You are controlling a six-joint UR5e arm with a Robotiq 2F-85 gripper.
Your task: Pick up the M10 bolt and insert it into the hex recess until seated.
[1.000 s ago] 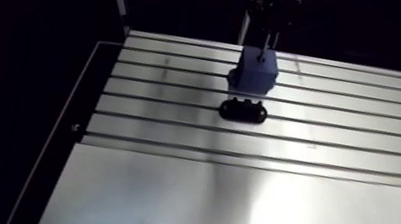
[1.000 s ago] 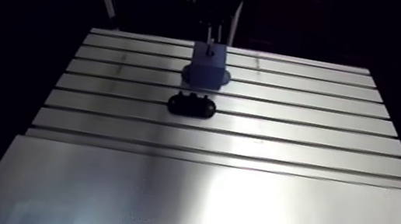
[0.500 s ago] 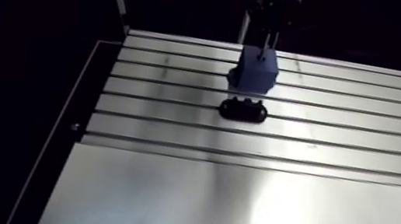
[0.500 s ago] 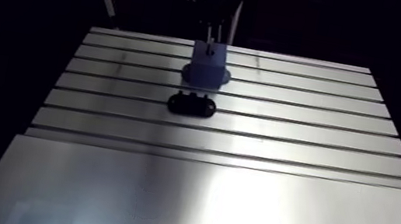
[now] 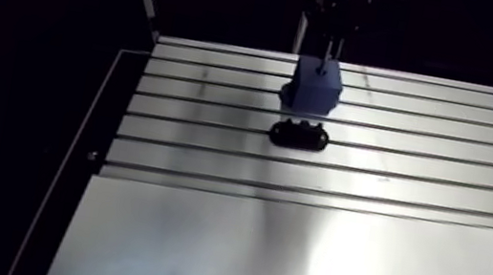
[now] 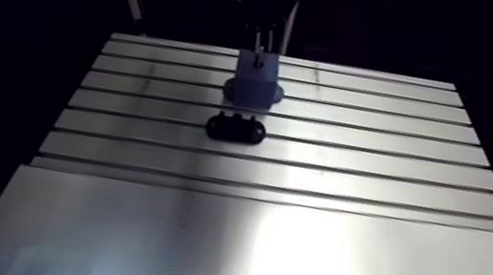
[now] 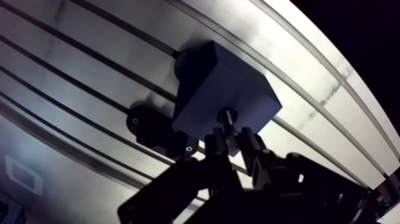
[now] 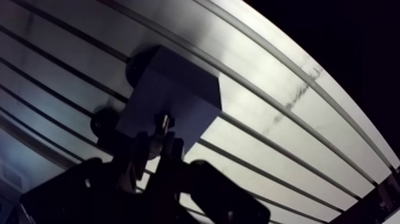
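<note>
The gripper [image 7: 233,142] is hanging straight over a blue block [image 7: 214,89], and its two fingers [image 7: 215,146] are standing narrow, clamping the shank of the bolt [image 7: 228,117] between their tips. The bolt is pointing down at the block's top face, near the middle of that face, and its lower end is meeting the surface there. The recess itself is showing as a dark opening around the bolt's lower end in the wrist view, but how deep the bolt is sitting cannot be told.

In the arm view the bolt is showing as a thin pale stub poking up from the top of the block, with the dark gripper directly above it.

The block is sitting on the slotted tabletop [image 5: 290,244], close to its far edge and about midway between the left and right edges. A low black holder [image 7: 152,128] (oval, with small bumps along its top) is lying just beside the block on the side facing the near edge, across one of the slots. The wide smooth part of the tabletop toward the near edge is catching bright glare.
</note>
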